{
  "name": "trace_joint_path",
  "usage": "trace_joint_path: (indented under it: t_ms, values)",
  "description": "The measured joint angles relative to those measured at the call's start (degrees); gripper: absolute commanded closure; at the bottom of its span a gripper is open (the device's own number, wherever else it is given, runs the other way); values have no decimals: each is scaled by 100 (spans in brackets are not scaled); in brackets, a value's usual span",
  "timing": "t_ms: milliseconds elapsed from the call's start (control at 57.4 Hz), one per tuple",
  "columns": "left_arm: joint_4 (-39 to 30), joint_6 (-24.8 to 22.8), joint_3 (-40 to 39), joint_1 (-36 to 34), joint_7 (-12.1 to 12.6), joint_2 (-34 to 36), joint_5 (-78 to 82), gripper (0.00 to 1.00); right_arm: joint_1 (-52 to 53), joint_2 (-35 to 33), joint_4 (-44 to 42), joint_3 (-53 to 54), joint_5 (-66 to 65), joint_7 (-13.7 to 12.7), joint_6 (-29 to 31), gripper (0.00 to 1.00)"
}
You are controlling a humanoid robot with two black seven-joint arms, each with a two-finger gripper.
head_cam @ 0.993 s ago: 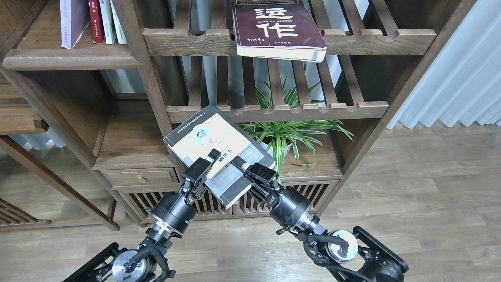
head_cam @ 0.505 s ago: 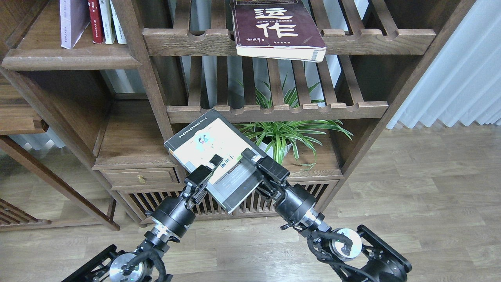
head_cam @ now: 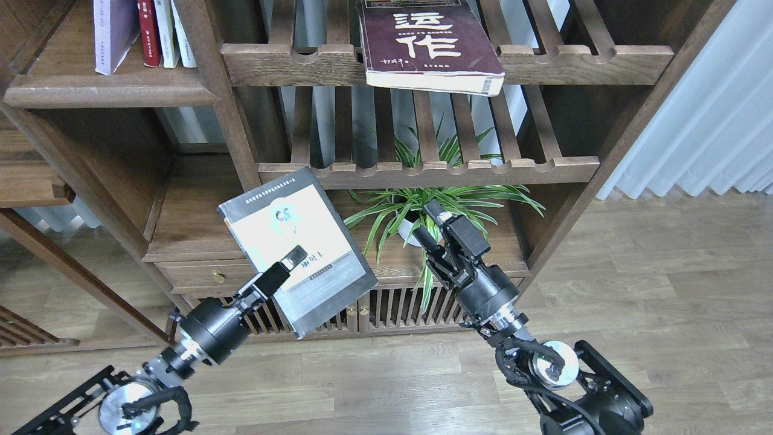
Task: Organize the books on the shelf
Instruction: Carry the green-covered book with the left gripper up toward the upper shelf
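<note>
Nearest us, left end effector grips the grey-black book mid-air — transfer step; right end effector open, empty. Next: carry up-left to the shelf. Maroon book waits on the slatted rack.

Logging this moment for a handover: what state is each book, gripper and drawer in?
Grey-black book with cream cover panel: held tilted, off any shelf.
Thick maroon book: flat on slatted rack, overhanging.
Left gripper: shut on that book.
Right gripper: empty, by the plant.
Small wooden drawer: closed.
</note>
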Motion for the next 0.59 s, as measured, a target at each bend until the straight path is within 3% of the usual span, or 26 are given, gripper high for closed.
trace_joint_path:
  t_ms: [70,314,592]
  values:
    - [-59,-1,-130,0,218,105,74,100,4,1,-5,0,-4,13,-1,12]
    - [-88,-1,-1361,16,1387,201,182,100,14,-8,-22,-7,-13,18,-2,12]
    - [-87,-1,-2403,41,1472,180,154,100,16,-12,-37,-83,-40,18,-2,12]
